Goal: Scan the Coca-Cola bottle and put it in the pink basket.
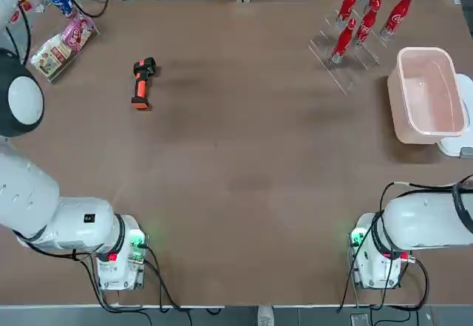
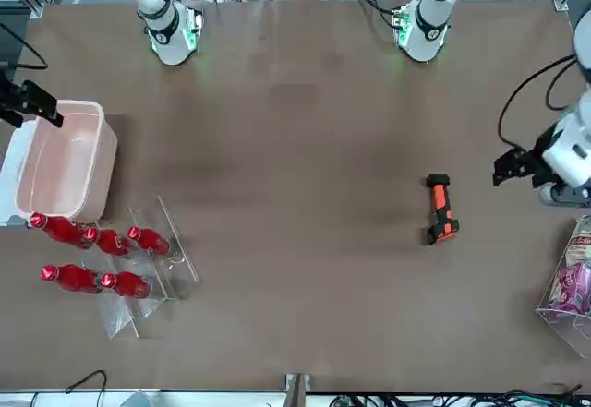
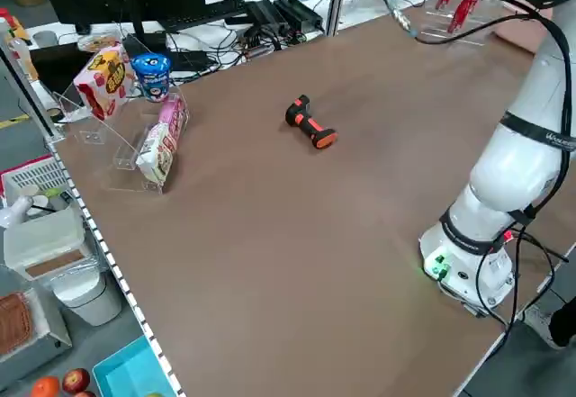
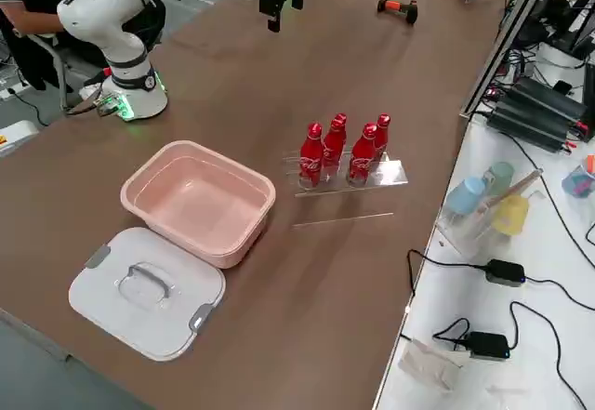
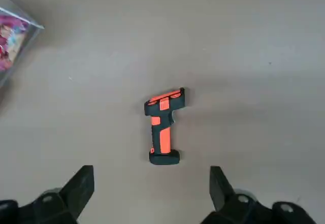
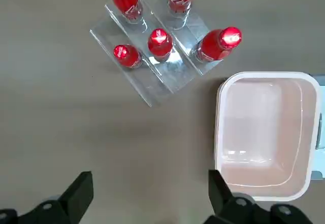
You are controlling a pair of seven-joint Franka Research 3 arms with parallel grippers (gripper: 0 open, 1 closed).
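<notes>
Step in hand, as I read it: the very start — nothing picked, nothing scanned.

Left gripper (image 5: 152, 196): jaws wide apart, nothing between them, over the table on the left arm's side. Its wrist view has the orange-and-black scanner (image 5: 163, 127) lying on the tabletop just ahead, no contact. Right gripper (image 6: 151, 198): also wide open and empty, on the basket side of the table.

Coke bottles (image 4: 311, 156): five red ones standing in the clear stepped rack (image 4: 386, 174), right next to the pink basket (image 6: 221, 127). The basket is empty, with its white lid (image 4: 139, 289) beside it on the table. Can't tell which of the five is meant; they look alike, so any should do.

Next move, my call: left goes down on the scanner's handle, fingers either side, and lifts. Right takes one bottle by the neck and pulls it up clear of the rack. Then bring the two together, label facing the scanner, before the drop into the basket.

Watch for: bottles stand close — a wide-open approach could knock a neighbour or drag the light rack. Slick round necks might also twist in the grip.
</notes>
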